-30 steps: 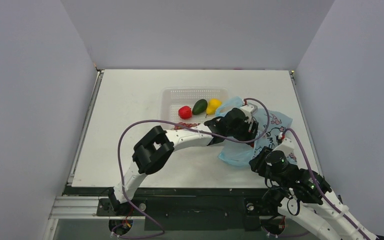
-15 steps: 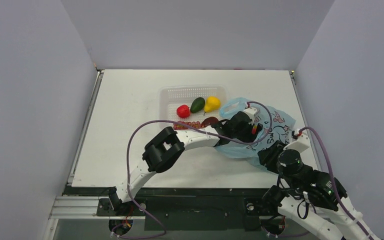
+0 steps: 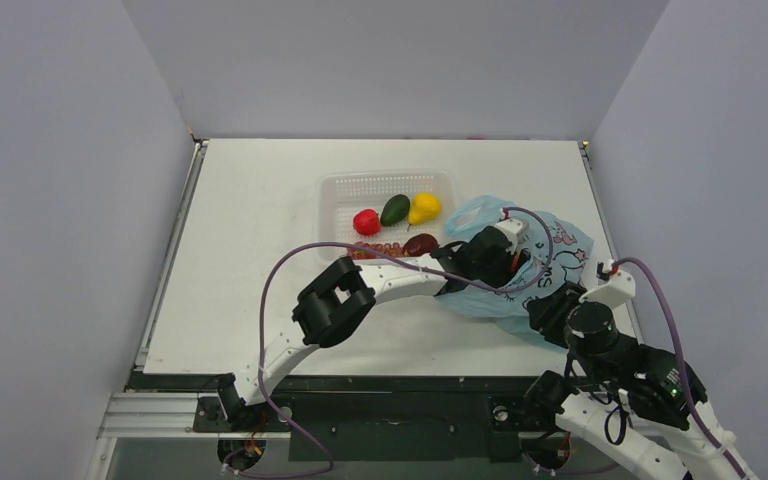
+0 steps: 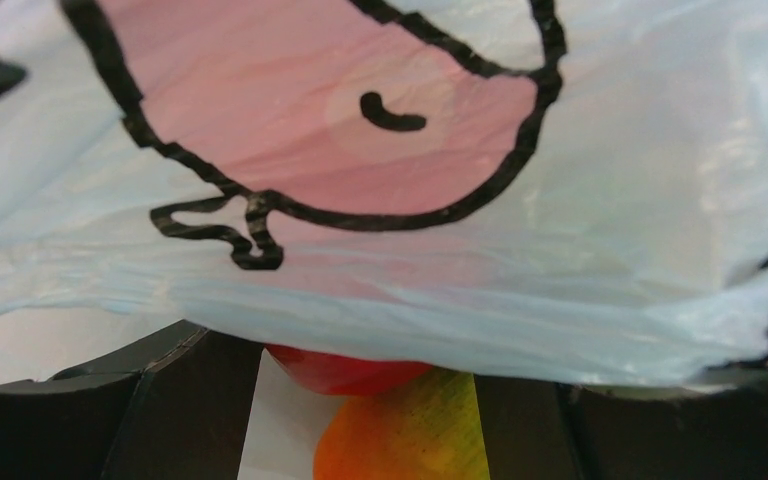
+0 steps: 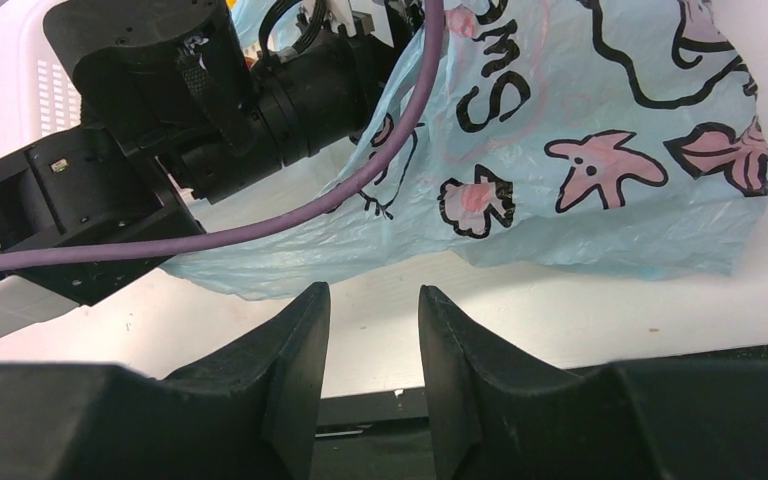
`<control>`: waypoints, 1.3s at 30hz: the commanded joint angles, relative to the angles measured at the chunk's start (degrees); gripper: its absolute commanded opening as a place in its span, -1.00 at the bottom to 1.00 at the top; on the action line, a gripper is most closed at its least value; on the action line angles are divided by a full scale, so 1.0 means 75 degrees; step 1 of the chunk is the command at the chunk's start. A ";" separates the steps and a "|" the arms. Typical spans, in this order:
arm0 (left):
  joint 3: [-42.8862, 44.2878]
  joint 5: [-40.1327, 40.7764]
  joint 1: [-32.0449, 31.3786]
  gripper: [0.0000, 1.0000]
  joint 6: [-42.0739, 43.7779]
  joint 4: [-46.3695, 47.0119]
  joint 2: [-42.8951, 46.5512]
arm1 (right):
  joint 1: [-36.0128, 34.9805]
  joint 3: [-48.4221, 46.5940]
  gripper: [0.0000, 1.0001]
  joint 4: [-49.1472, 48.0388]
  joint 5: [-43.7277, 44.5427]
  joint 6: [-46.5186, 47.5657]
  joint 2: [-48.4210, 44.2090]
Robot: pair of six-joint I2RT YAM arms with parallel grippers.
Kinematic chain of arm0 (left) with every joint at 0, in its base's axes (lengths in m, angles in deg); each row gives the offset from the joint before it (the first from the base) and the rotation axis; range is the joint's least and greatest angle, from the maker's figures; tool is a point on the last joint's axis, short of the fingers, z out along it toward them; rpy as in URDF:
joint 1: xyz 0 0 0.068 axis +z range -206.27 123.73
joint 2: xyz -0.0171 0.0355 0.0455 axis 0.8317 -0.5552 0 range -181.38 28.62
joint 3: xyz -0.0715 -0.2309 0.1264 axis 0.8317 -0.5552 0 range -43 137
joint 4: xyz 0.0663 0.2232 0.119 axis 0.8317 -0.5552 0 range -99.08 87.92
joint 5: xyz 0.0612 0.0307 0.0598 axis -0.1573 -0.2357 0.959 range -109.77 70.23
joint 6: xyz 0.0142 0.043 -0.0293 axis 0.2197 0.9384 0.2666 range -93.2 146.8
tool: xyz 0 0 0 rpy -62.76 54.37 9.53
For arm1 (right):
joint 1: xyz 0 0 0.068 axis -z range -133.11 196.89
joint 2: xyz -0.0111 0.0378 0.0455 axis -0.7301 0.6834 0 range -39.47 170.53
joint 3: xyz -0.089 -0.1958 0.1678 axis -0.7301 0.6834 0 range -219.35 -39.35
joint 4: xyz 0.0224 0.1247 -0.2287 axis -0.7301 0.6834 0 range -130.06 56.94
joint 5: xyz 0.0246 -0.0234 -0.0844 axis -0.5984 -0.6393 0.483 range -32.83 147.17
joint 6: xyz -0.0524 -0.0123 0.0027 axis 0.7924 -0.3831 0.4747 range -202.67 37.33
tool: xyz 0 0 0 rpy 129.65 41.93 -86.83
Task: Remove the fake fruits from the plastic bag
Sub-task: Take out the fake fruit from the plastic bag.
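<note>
The light blue plastic bag [image 3: 560, 245] with pink-and-black prints lies at the right of the table. It fills the left wrist view [image 4: 610, 200] and shows in the right wrist view [image 5: 580, 200]. My left gripper [image 3: 513, 265] reaches into its mouth. Its jaws [image 4: 368, 360] stand apart around the orange-green mango [image 4: 410, 435], with a gap on the left side. The red apple [image 4: 345, 368] lies just beyond, partly under the bag film. My right gripper [image 3: 552, 310] [image 5: 373, 292] is open and empty, just near of the bag. A dark purple fruit [image 3: 420, 244] lies in the basket's front right corner.
The white perforated basket [image 3: 340, 190] stands left of the bag and holds a small red fruit [image 3: 366, 221], a dark green avocado [image 3: 395, 210], a yellow pear [image 3: 424, 208] and grapes [image 3: 370, 250]. The left arm's black wrist [image 5: 210, 110] and purple cable cross in front of the right gripper.
My left gripper has pushed further right into the bag. The right arm has drawn back to the right, and the bag has shifted right. The dark purple fruit is uncovered.
</note>
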State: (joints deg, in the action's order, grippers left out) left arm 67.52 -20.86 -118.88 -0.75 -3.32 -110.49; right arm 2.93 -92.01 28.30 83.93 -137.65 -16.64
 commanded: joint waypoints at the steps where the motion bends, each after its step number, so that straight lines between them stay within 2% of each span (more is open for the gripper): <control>1: 0.0256 0.0036 -0.0038 -0.78 0.0210 -0.0357 0.0417 | -0.0047 -0.0356 -0.30 0.0062 0.0399 0.0185 -0.0008; 5: -0.0061 0.0063 -0.0045 -1.00 0.0414 -0.0475 0.0901 | -0.0050 -0.0561 -0.29 0.0059 0.0689 0.0421 0.0224; 11: -0.0407 0.0077 -0.0043 -1.00 0.0797 -0.0977 0.1657 | -0.0051 -0.0719 -0.29 0.0029 0.0926 0.0643 0.0596; 24: -0.1799 -0.0335 0.0153 -1.00 0.0519 -0.1435 0.3601 | -0.0036 -0.0719 -0.27 -0.0490 0.1322 0.1008 0.1151; 30: -0.3157 -0.1143 0.0723 -1.00 -0.0081 -0.0829 0.4861 | -0.0033 -0.0643 -0.26 -0.0673 0.1391 0.1026 0.1250; 35: -0.4866 -0.2111 0.1823 -1.00 -0.1048 0.0454 0.6113 | -0.0034 -0.0566 -0.26 -0.0703 0.1449 0.1058 0.1321; 39: -0.5643 -0.1719 0.2396 -1.00 -0.0855 0.0357 0.7025 | -0.0021 -0.0499 -0.22 -0.0843 0.1529 0.1201 0.1411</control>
State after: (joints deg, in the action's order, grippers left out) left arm 28.09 -32.96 -103.69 -5.66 -5.85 -65.82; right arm 2.93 -95.84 24.56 92.90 -130.31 -7.66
